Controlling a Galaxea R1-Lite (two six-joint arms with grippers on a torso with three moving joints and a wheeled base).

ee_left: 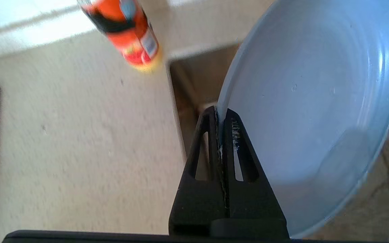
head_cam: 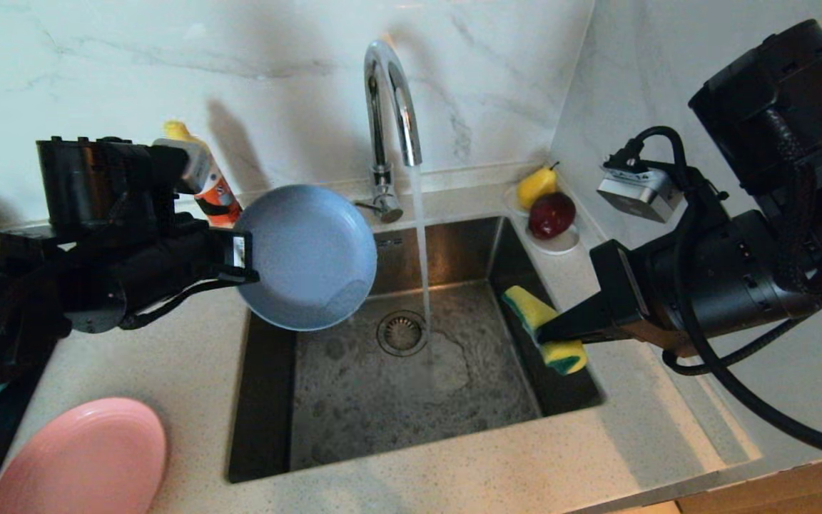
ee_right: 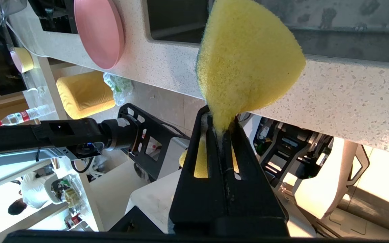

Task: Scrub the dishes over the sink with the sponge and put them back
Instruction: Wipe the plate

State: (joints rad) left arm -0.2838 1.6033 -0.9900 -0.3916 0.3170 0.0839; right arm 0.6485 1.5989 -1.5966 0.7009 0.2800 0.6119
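The left claw (head_cam: 243,260) pinches the rim of the blue plate (head_cam: 307,257), holding it tilted over the left end of the sink (head_cam: 411,400). The right claw (head_cam: 546,332) squeezes the sponge (head_cam: 536,314) at the sink's right edge. Water runs from the tap (head_cam: 389,100). The pink plate (head_cam: 83,457) lies on the worktop (head_cam: 168,371).

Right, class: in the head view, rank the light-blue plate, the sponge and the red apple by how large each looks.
1. light-blue plate, truly the widest, so not flattered
2. sponge, partly hidden by the right gripper
3. red apple, close to the sponge
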